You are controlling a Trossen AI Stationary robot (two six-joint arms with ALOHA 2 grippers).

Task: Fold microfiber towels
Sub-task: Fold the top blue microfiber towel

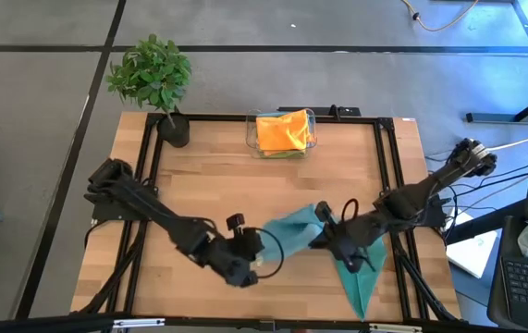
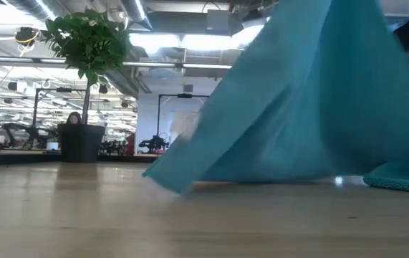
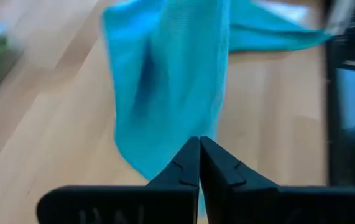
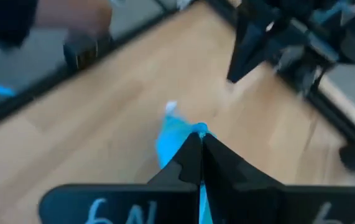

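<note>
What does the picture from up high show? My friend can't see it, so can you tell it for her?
Two dark robot arms hold a teal towel between them near the front of a wooden table; the left hand and the right hand are both shut on it. At the back stand a clear bin with an orange towel and a potted plant.

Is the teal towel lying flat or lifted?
Lifted: the teal towel hangs between both shut grippers, left gripper, right gripper.

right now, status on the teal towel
Left gripper and right gripper both shut on teal towel. Towel lifted between them, tail on table. Nothing blocking.
</note>
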